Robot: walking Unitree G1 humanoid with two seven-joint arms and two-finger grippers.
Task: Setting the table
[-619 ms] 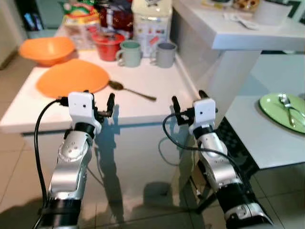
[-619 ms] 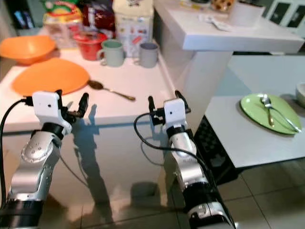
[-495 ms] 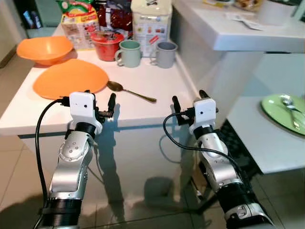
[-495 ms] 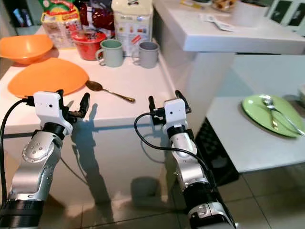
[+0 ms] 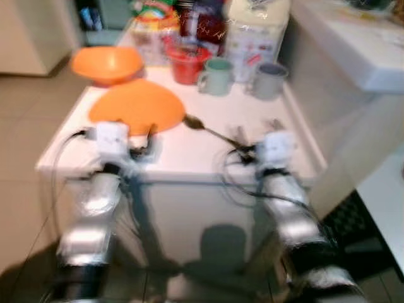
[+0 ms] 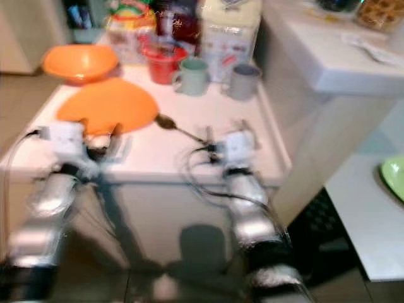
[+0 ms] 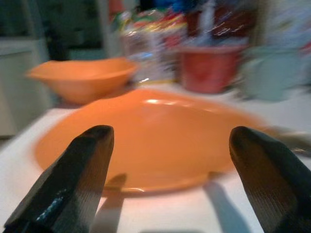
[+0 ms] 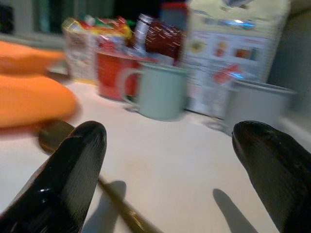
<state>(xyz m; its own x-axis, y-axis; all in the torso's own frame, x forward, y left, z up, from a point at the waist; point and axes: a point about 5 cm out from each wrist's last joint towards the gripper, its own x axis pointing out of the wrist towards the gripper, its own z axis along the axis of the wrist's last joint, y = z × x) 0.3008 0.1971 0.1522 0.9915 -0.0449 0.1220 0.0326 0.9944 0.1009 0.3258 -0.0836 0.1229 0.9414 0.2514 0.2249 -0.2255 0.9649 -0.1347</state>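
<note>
Colourful food packets (image 6: 131, 25) and a pale printed carton (image 6: 228, 31) along the white counter's (image 6: 271, 158) back edge.

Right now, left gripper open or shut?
Open. The left gripper fingers stand wide apart, with the orange plate beyond them.

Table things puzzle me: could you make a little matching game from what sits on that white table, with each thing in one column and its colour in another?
Things:
1. plate
2. mug nearer the red pot
3. mug nearer the table's right edge
4. pot

Colours:
A. red
B. grey
C. orange
D. pale green

Pairs: 1-C, 2-D, 3-B, 4-A

All four stand on the white table, the plate nearest the robot.
</note>
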